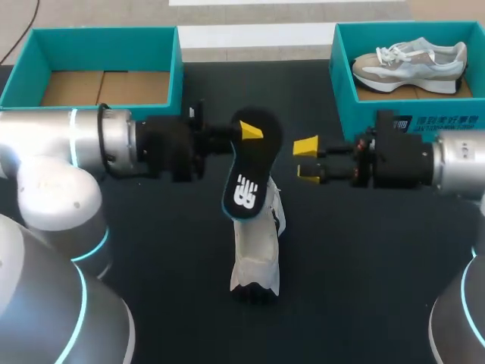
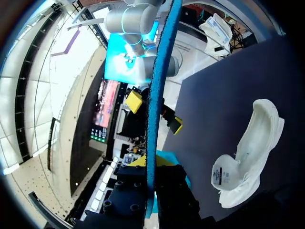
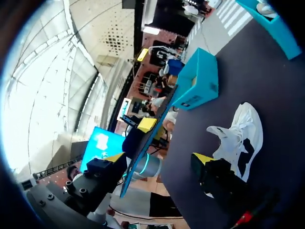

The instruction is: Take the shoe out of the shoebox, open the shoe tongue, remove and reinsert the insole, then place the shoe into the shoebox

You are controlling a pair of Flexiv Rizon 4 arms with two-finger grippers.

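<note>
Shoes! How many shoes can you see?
2. One white shoe lies on the black table in the middle, beneath the insole the left claw holds. The other shoe sits inside the teal box at the far right. None seem hidden.

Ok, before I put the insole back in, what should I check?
1. Hold: left gripper shut on insole: ok.
2. Helper: right gripper open and free: ok.
3. Steadying: shoe lies unheld on table: not ok.
4. Its opening wide enough: cannot tell.
5. Return spot: empty shoebox ready: ok.
</note>
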